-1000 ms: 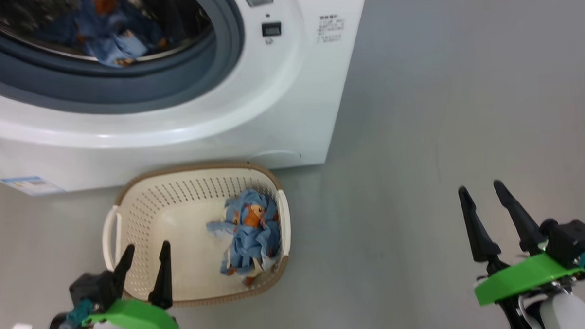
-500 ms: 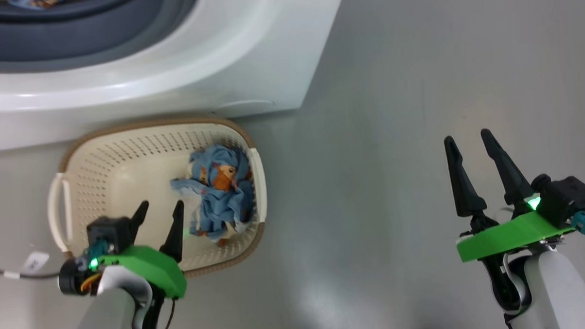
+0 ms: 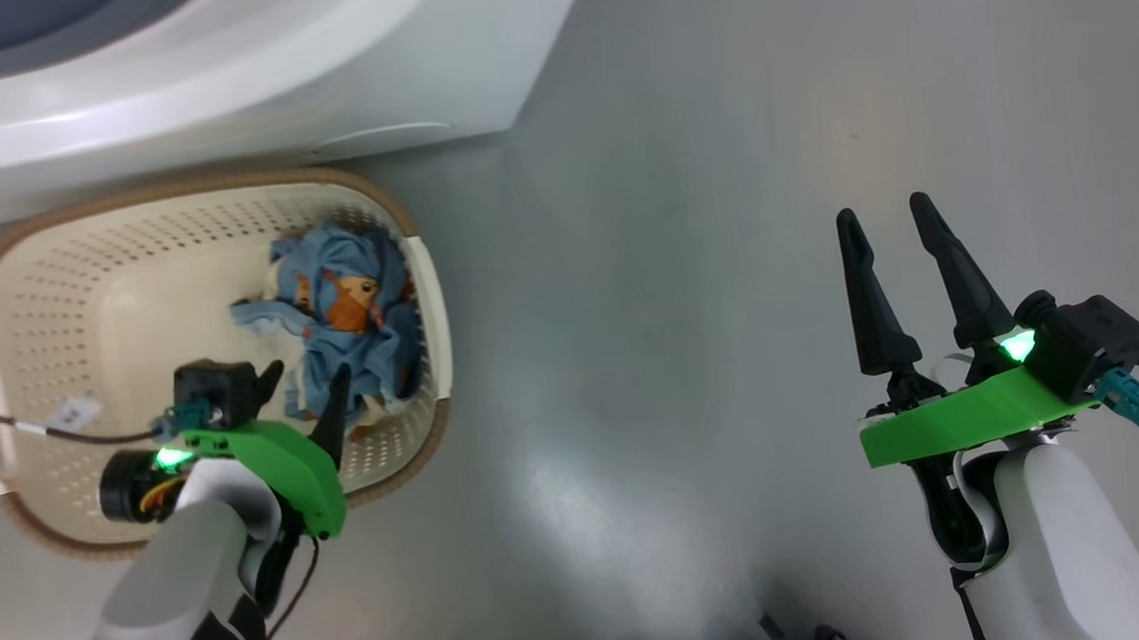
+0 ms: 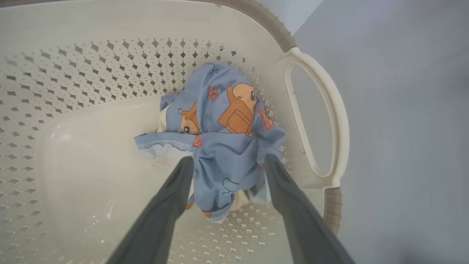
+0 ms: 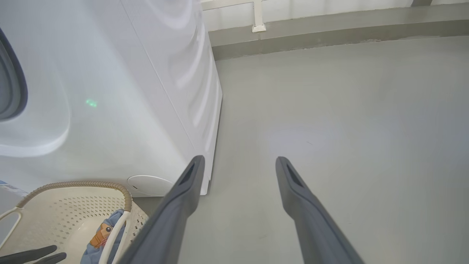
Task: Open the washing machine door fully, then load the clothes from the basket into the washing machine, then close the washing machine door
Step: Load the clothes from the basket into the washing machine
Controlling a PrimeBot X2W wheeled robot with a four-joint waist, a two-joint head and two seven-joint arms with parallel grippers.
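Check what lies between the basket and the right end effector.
Bare grey floor. In the head view nothing stands on the stretch from the basket to the open right end effector.

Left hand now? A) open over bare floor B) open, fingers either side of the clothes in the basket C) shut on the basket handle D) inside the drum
B: the left wrist view shows the left hand open, one finger on each side of the blue clothes lying in the basket.
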